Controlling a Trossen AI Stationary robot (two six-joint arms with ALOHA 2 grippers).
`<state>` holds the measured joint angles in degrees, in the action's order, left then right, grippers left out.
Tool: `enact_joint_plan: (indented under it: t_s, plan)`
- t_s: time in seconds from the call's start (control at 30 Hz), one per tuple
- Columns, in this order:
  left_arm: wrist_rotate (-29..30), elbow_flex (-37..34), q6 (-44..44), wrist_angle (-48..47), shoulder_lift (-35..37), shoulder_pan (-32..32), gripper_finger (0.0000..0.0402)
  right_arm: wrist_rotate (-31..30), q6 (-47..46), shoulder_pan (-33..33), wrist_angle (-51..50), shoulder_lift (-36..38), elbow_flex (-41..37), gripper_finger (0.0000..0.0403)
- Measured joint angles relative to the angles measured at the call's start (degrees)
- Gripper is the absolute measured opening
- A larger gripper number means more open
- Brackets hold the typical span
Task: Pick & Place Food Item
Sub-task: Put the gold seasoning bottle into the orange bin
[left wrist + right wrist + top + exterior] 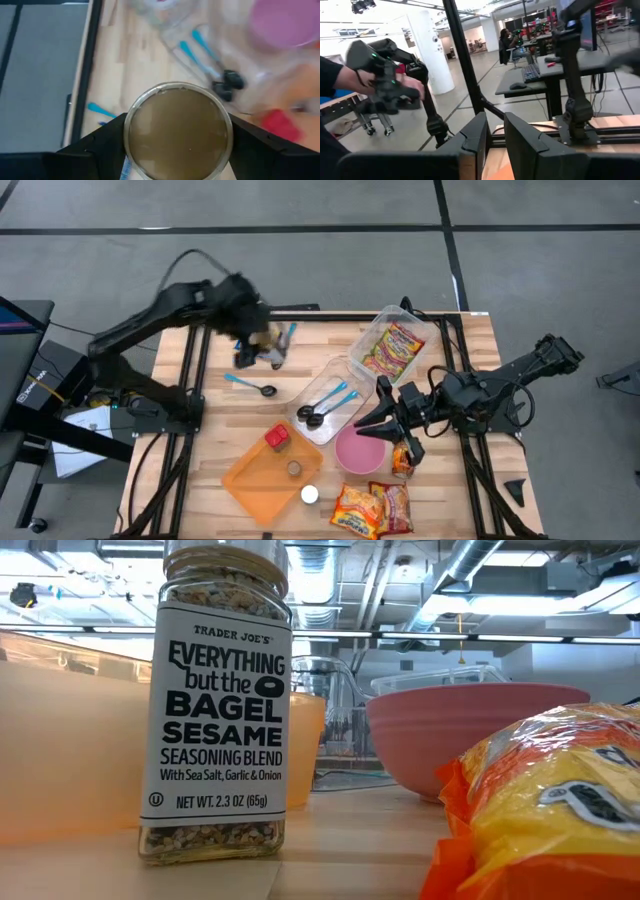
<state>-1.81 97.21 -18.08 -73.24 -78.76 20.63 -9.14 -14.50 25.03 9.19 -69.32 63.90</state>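
Observation:
My left gripper (262, 345) is over the table's far left part, shut on a round jar with brownish contents (177, 131). A pink bowl (360, 450) stands near the middle right. Noodle packets (375, 508) lie at the near edge, and one more lies in a clear container (392, 348) at the far right. An orange tray (262, 475) holds a red item (277, 438) and a seasoning jar (218, 705). My right gripper (368, 420) is beside the pink bowl, pointing toward the table's left, slightly open and empty. My left gripper pinches the jar's round side wall (129, 131) between its two fingers, one on each opposite side. The fingers come from above, pointing down at the table. The jar's round end faces the wrist camera. It looks lifted clear of the table.
A clear tub (325, 405) with two blue-handled spoons lies mid-table. Another blue spoon (250, 385) lies on the wood below my left gripper. A white cap (310, 494) sits at the tray's near corner. A small orange packet (402, 460) lies right of the bowl. A person shows beyond the table (350, 80).

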Motion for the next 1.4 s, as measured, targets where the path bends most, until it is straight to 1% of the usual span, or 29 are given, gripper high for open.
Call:
enact_joint_plan:
  t_s: [0.1, 0.23, 0.4, 0.53, 0.73, 0.87, 0.93, 1.0, 1.1, 1.17, 1.4]
  plan:
    - [0.0, 0.0, 6.1, -2.3, 4.0, -4.9, 0.0267, 0.0, 0.0, -0.7, 0.0, 0.0, 0.0, 0.0065]
    - [0.1, 0.0, 12.9, -4.0, 6.8, -12.2, 0.0267, 0.1, 0.1, -1.5, 0.0, 0.0, 0.0, 0.0065]
    - [0.4, 0.0, 20.1, -6.3, 6.3, -22.2, 0.0267, 0.1, 0.1, -2.4, -0.2, 0.0, 0.0, 0.0066]
    - [0.4, -0.4, 22.8, -7.5, 4.2, -31.3, 0.0267, 0.1, 0.0, -3.0, -0.2, 0.0, 0.0, 0.0066]
    - [0.5, -6.2, 27.0, -6.1, 1.3, -43.5, 0.0267, 0.1, -0.1, -3.1, -0.5, 0.0, 0.0, 0.0066]
    - [0.1, -11.4, 30.1, -2.6, 0.2, -51.5, 0.0267, 0.1, -0.1, -3.1, -0.6, 0.0, 0.0, 0.0066]
    - [0.0, -13.8, 30.6, 0.4, -0.3, -54.5, 0.0267, 0.1, -0.5, -3.1, -0.6, 0.0, 0.0, 0.0066]
    - [0.3, -15.6, 30.7, 4.0, -1.3, -55.7, 0.0267, 0.1, -0.5, -3.1, -0.6, 0.0, 0.0, 0.0066]
    - [3.5, -17.2, 30.3, 9.3, -3.6, -54.8, 0.0267, 0.1, -0.6, -3.0, -0.6, 0.0, 0.0, 0.0066]
    - [5.0, -17.9, 29.5, 12.3, -5.5, -53.0, 0.0267, 0.1, -0.6, -3.0, -0.7, 0.0, 0.0, 0.0066]
    - [4.9, -18.3, 23.0, 20.4, -11.9, -46.1, 0.0267, 0.2, -0.8, -2.9, -0.6, 0.0, 0.0, 0.0066]
